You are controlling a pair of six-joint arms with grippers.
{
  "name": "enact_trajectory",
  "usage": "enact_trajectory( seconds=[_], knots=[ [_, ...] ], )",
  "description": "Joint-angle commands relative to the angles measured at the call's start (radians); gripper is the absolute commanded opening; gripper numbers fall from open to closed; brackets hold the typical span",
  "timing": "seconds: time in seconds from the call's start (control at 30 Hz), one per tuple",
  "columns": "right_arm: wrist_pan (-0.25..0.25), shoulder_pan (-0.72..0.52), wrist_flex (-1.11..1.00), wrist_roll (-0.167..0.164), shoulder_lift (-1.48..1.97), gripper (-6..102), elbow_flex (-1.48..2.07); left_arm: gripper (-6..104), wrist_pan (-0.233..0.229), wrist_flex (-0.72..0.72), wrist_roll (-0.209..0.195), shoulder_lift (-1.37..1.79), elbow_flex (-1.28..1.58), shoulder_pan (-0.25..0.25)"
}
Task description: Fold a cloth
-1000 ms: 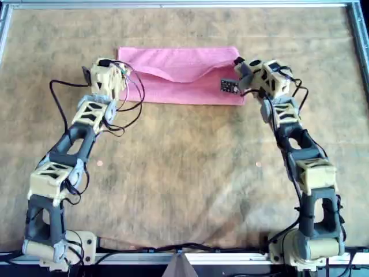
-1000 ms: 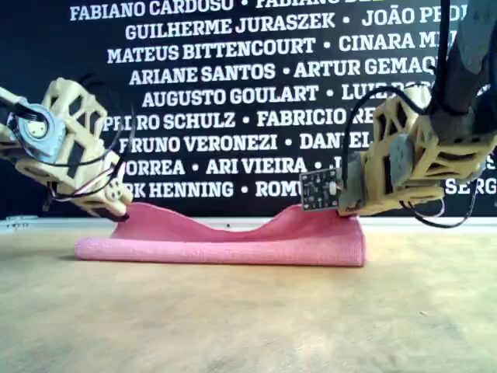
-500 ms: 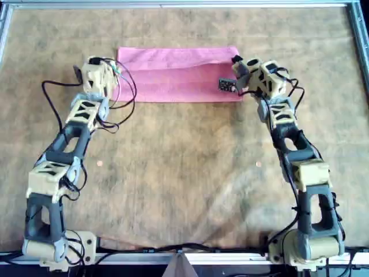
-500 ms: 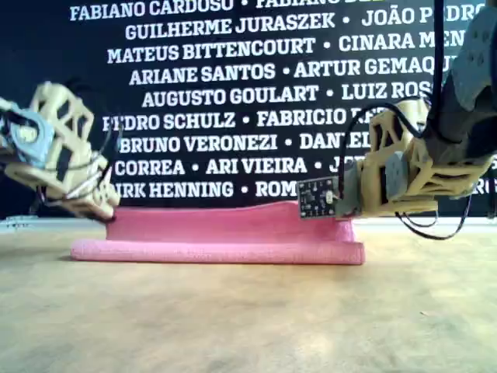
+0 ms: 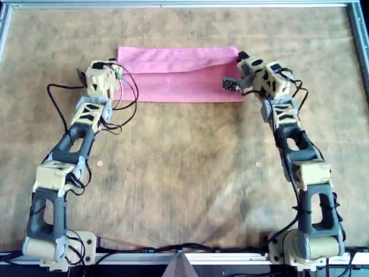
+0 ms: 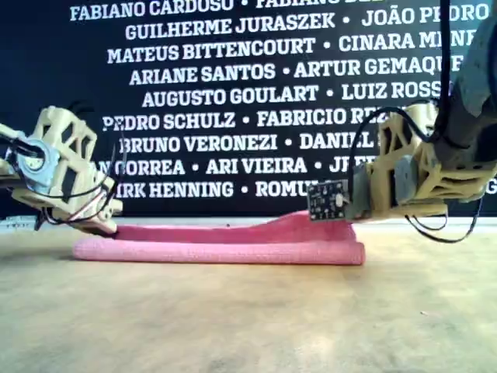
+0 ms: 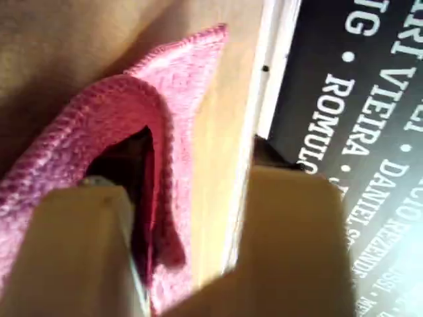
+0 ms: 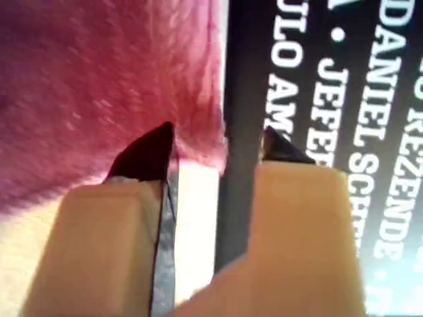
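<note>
The pink cloth [image 5: 179, 75] lies folded in a long strip at the far middle of the table, its fold along the near side [image 6: 217, 250]. My first gripper [image 5: 112, 68] is at its left end in the overhead view, low over the table [image 6: 109, 224]. It is open, with one finger inside the cloth's looped end [image 7: 99, 132]. My second gripper [image 5: 239, 62] is at the right end, also open, its jaws apart at the cloth's edge [image 8: 99, 66]. The top layer rises slightly toward it.
A brown mat [image 5: 184, 173] covers the table. Metal frame rails [image 5: 357, 34] run along its edges. A black banner with white names [image 6: 233, 93] stands just behind the cloth. Loose cables [image 5: 130, 104] hang from the first arm.
The cloth's raised top layer has dropped flat at the first gripper's end. At the second gripper's end it has sunk to a low hump. Both grippers have come down close to the table.
</note>
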Motion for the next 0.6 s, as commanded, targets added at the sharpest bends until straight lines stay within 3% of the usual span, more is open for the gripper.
enact_trajectory(
  seconds=[0.0, 0.2, 0.33, 0.43, 0.57],
  knots=[
    [0.000, -0.003, -0.051, -0.003, 0.095, 57, -0.114, 61, -0.005, -0.028, 0.005, 0.063, -0.098, 0.025],
    [0.000, -0.006, -0.051, -0.005, 0.101, 57, -0.124, 81, 0.012, -0.006, 0.020, 0.063, -0.132, 0.014],
    [-0.014, -0.031, -0.049, -0.005, 0.110, 57, -0.124, 91, -0.002, -0.006, 0.120, 0.064, -0.117, 0.011],
    [-0.015, -0.055, -0.034, -0.005, 0.156, 57, -0.115, 92, -0.005, -0.003, 0.189, 0.066, -0.115, 0.011],
    [-0.017, -0.087, -0.029, -0.005, 0.232, 57, -0.098, 92, -0.006, -0.002, 0.230, 0.121, -0.097, 0.012]
  ],
)
